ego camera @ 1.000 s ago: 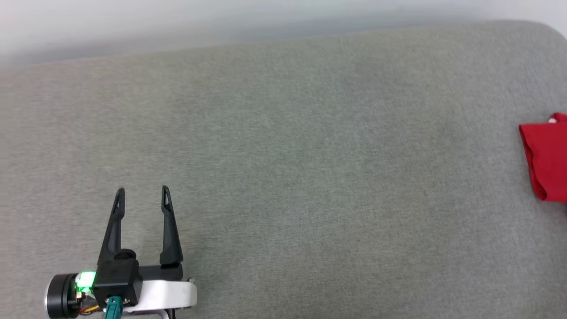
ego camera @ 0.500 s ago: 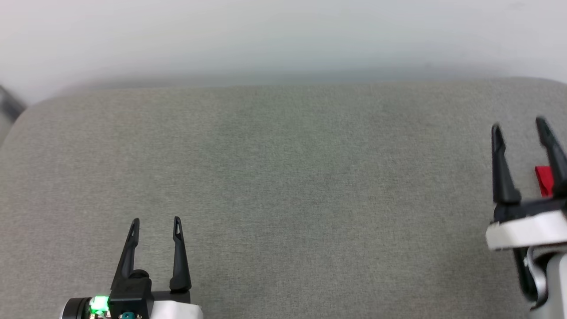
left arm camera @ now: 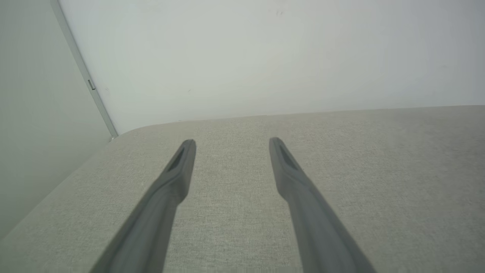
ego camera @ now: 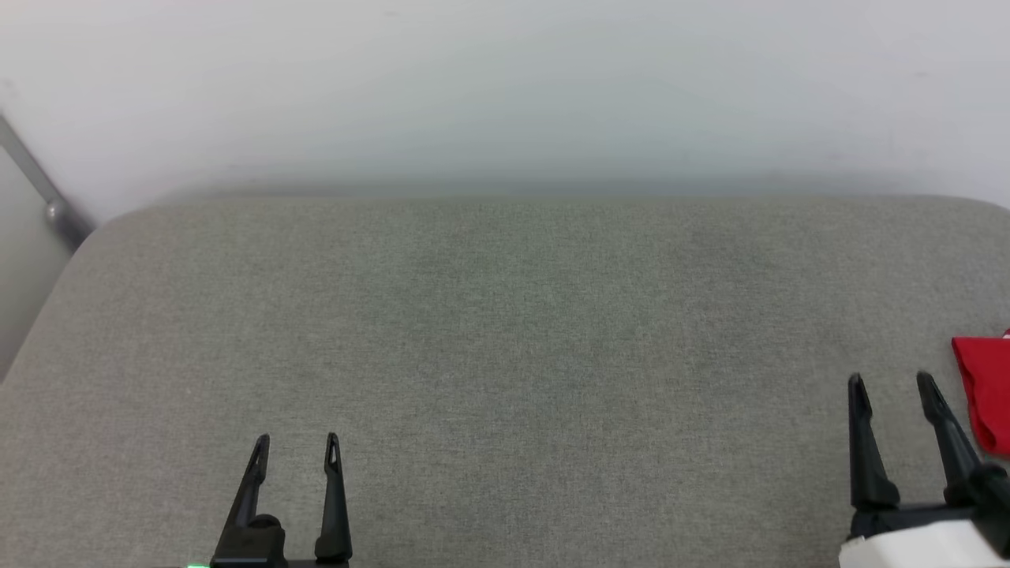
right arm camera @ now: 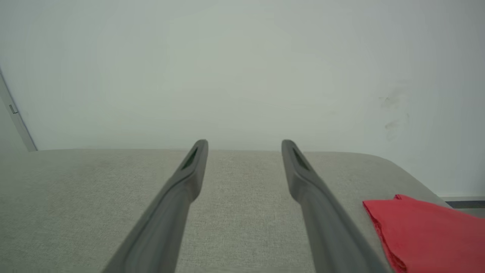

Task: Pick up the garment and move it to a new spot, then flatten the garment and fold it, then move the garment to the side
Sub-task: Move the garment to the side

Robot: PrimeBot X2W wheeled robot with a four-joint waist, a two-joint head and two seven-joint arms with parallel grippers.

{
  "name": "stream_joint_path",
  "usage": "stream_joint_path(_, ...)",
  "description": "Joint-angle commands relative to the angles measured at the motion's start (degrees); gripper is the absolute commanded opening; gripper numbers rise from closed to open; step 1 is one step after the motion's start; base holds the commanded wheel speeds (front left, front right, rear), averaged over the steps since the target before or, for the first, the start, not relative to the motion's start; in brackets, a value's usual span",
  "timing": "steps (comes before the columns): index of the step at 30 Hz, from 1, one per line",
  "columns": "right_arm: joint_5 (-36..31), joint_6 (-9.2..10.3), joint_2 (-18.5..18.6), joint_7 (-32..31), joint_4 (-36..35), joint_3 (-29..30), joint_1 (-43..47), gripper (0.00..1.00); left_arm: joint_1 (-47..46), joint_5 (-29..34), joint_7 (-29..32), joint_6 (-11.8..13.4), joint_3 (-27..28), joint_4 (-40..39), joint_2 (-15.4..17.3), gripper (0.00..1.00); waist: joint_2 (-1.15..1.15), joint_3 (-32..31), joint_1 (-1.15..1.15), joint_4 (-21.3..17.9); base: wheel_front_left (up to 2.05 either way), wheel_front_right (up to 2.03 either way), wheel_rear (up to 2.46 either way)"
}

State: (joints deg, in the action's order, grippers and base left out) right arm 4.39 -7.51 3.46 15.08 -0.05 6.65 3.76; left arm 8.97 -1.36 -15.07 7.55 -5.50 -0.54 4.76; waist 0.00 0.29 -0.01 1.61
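The garment [ego camera: 986,398] is a folded red bundle lying at the far right edge of the grey padded surface [ego camera: 505,331], partly cut off by the frame. In the right wrist view the garment [right arm camera: 428,235] lies at the lower right, just beyond my right fingers. My right gripper [ego camera: 892,384] stands open just left of the garment, apart from it, nothing between its fingers. My left gripper [ego camera: 297,442] is open at the lower left over bare fabric. Both wrist views show the fingers spread: left gripper [left arm camera: 232,141], right gripper [right arm camera: 244,143].
A pale wall [ego camera: 505,95] rises behind the surface's far edge. A grey metal strip [ego camera: 39,197] runs down the wall at the far left corner. The surface's left edge [ego camera: 47,308] drops off there. The surface's rounded right end [right arm camera: 409,174] falls away just beyond the garment.
The head camera has tilted and turned, so the far wall and left corner have come into view. My right gripper has come in at the right beside the garment, then sunk lower in the picture.
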Motion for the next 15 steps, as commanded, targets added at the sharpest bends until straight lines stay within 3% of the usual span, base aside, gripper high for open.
stream_joint_path(1,0.41,0.05,-0.33,0.08,-0.50,0.44,1.58,1.00,0.64,-0.40,-0.11,-0.28,-0.13,0.36,-0.23,1.00,0.00,-0.41,0.01,0.08,0.00,0.00,0.00)
stream_joint_path(15,5.54,0.05,-0.71,0.09,-1.46,-0.80,10.00,1.00,2.54,-1.07,-0.11,-2.33,0.41,2.48,-0.98,1.00,0.00,-2.22,0.01,0.48,0.00,0.00,0.00)
